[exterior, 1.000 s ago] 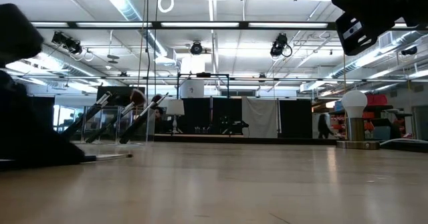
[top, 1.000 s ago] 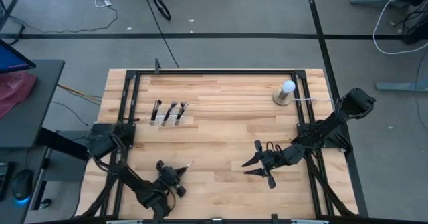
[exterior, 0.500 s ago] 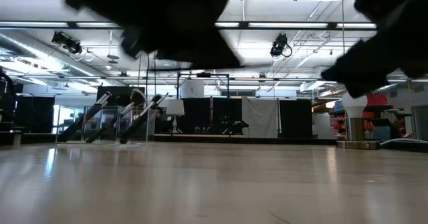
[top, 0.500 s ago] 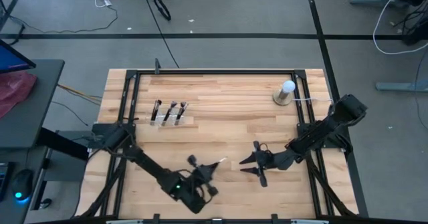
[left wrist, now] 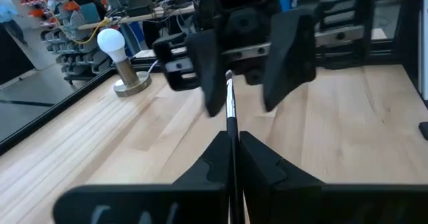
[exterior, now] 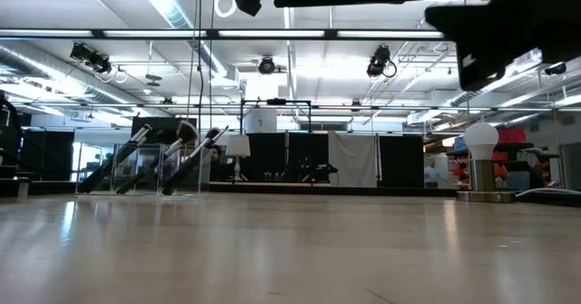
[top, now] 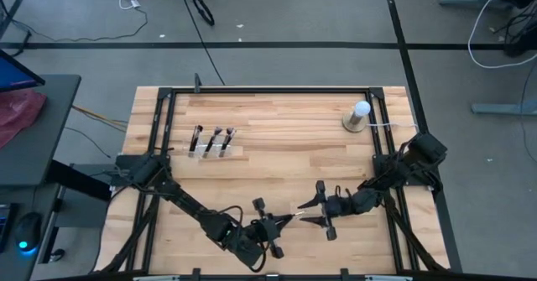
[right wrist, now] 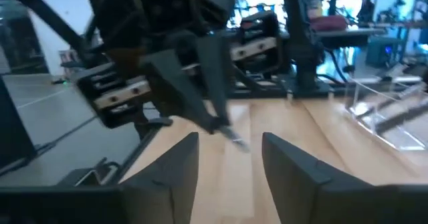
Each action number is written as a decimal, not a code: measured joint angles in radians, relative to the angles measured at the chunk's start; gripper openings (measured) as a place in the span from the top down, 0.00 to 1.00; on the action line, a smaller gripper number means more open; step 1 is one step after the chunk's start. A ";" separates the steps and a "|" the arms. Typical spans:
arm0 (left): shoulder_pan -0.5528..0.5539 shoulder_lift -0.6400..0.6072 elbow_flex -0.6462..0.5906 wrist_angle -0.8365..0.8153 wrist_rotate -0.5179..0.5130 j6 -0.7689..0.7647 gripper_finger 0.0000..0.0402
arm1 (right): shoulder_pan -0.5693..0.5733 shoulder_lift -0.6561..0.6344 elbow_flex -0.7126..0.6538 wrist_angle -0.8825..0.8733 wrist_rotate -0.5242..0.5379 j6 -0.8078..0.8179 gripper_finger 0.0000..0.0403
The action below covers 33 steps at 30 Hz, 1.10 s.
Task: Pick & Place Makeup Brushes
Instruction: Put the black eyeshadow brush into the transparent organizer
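Fingers of your left gripper (left wrist: 233,147) pinch a makeup brush (left wrist: 231,107) mid-air over the table's (top: 277,138) near edge; right gripper (top: 317,210), fingers spread, faces its tip. Other brushes (top: 211,140) sit in a clear holder (top: 210,151), far-left.

One makeup brush (left wrist: 231,127), thin, dark handle with silvery ferrule, clamped between the left gripper (top: 270,228) fingers, held above the table (top: 285,138) near its front edge, about mid-width, tip pointing toward the right gripper (top: 312,210). Three more brushes (top: 211,141), black handles, dark tufts, lean tilted in a clear holder (top: 211,150) toward the table's back-left.
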 joint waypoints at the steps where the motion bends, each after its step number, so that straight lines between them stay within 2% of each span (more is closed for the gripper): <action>1: 0.001 0.000 0.000 0.000 0.000 0.000 0.95 | 0.005 0.000 0.000 0.005 0.000 -0.007 0.60; 7: 0.007 0.000 0.000 0.000 0.009 -0.010 0.94 | 0.010 0.000 0.000 0.012 0.000 -0.011 0.71; 13: 0.028 0.000 0.000 0.001 0.077 -0.027 0.94 | 0.010 0.000 0.000 0.015 -0.018 -0.012 0.83; 20: 0.037 -0.001 0.001 -0.002 0.085 -0.034 0.92 | 0.009 0.000 0.000 -0.002 -0.032 -0.012 0.97; 27: 0.041 -0.001 0.001 -0.009 0.080 -0.034 0.89 | 0.010 -0.010 0.000 -0.042 -0.001 0.021 0.97; 31: 0.061 -0.004 0.001 -0.046 0.137 -0.011 0.80 | 0.010 -0.071 0.001 -0.186 0.024 0.083 0.99; 33: 0.075 -0.004 0.001 -0.100 0.175 -0.018 0.73 | 0.008 -0.120 0.016 -0.312 0.043 0.127 0.99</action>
